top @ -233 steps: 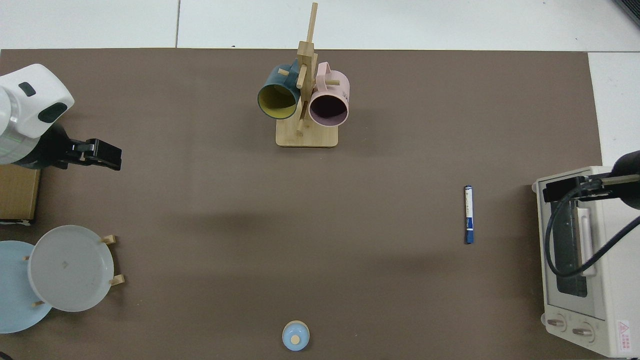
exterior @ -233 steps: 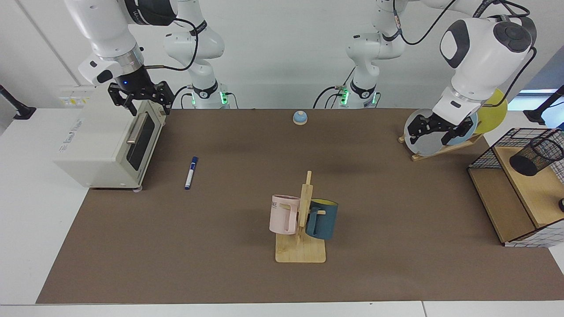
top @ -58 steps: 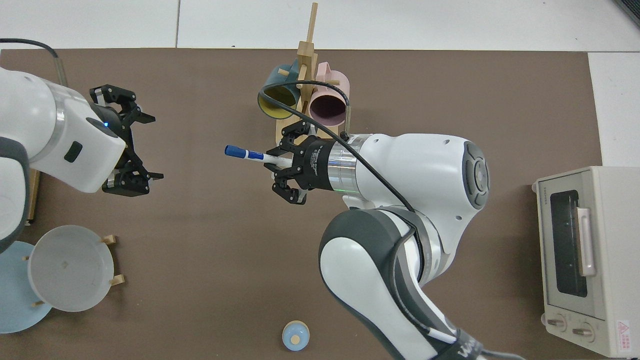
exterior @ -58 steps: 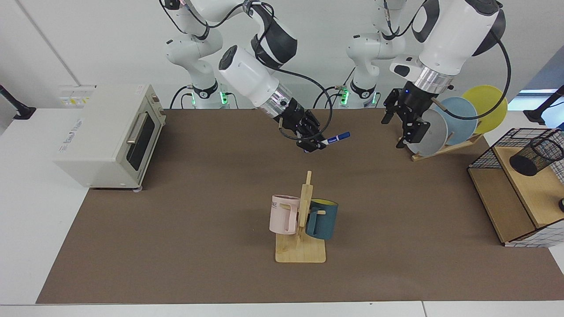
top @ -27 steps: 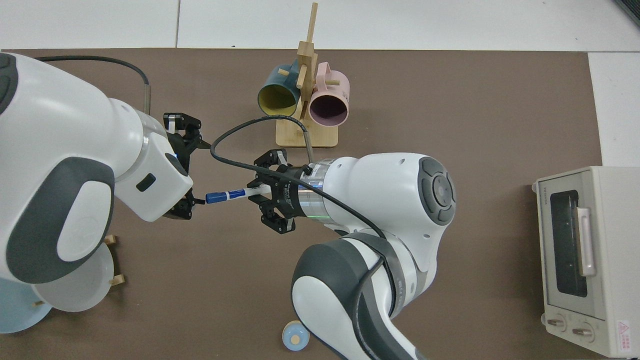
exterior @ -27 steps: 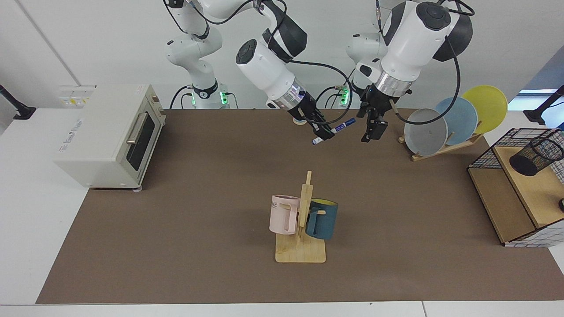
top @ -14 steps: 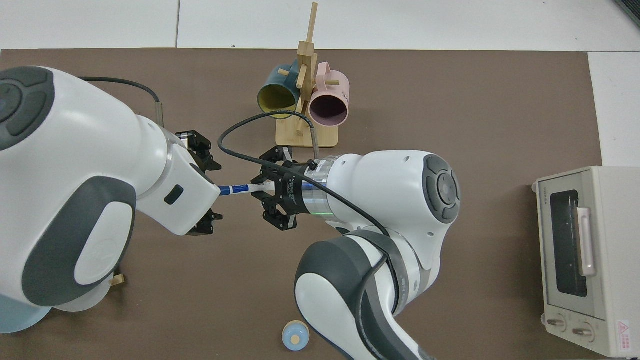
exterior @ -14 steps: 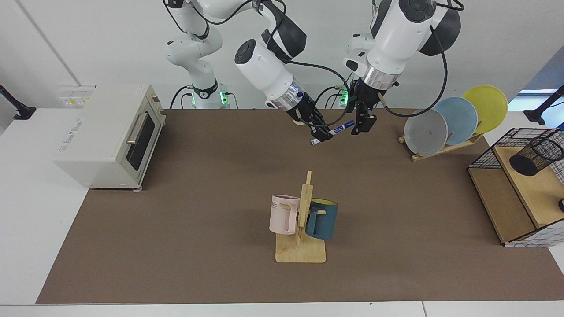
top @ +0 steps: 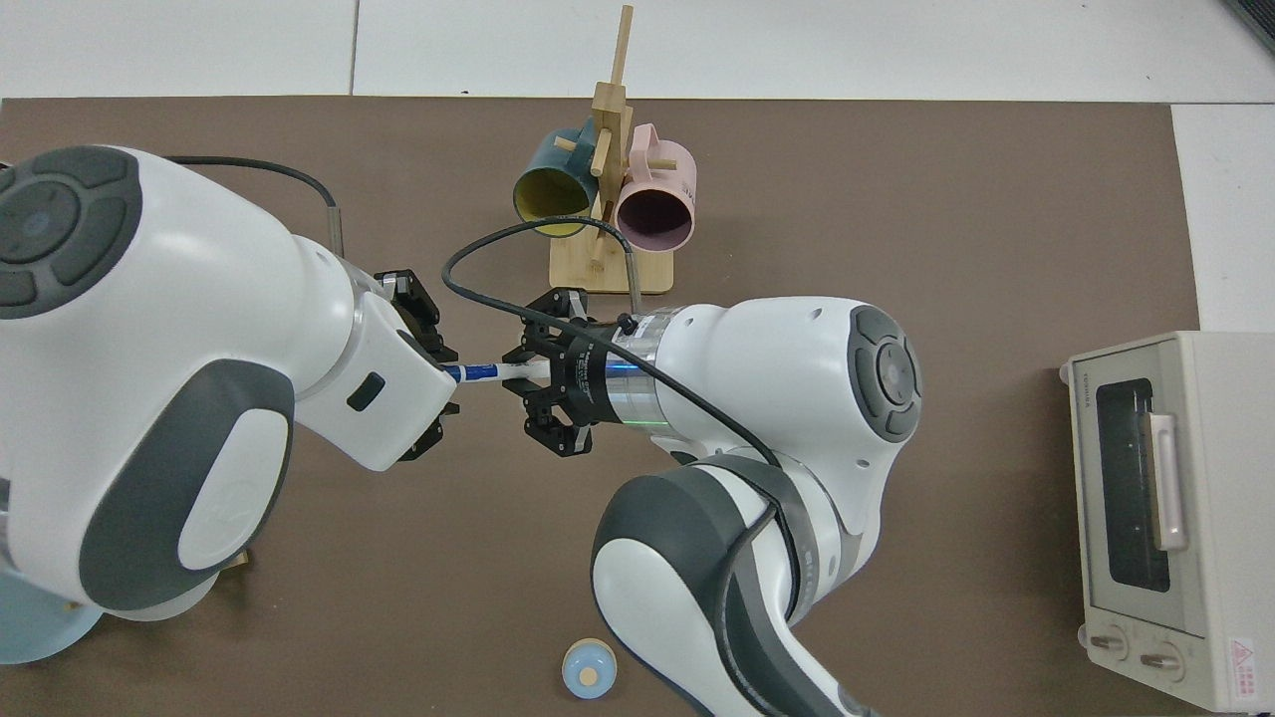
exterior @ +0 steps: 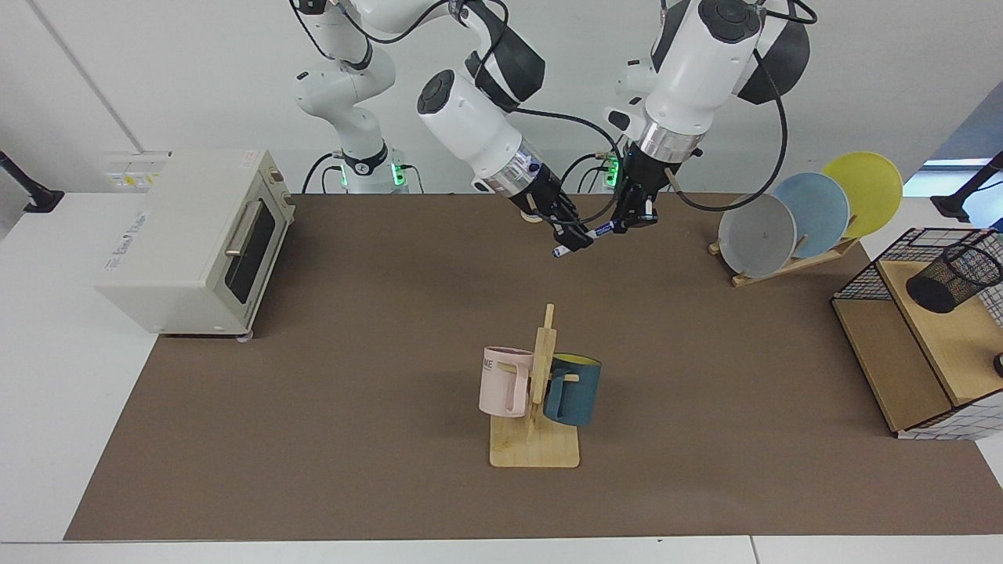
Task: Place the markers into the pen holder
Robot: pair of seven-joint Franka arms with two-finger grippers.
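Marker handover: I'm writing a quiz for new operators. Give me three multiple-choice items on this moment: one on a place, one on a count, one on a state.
1. Where is the pen holder?
A. On the wooden shelf in the wire basket
B. Beside the toaster oven
C. On the mug rack

2. How many plates stand in the rack?
A. Two
B. Three
C. Five

3. What is the state of the marker?
A. Lying flat on the mat
B. Held in the air by the right hand
C. Standing in the pen holder

Answers:
1. A: the black mesh cup sits in the basket at the table's edge.
2. B: one grey, one blue and one yellow.
3. B: the right hand grips it above the mat, with the left hand at its other end.
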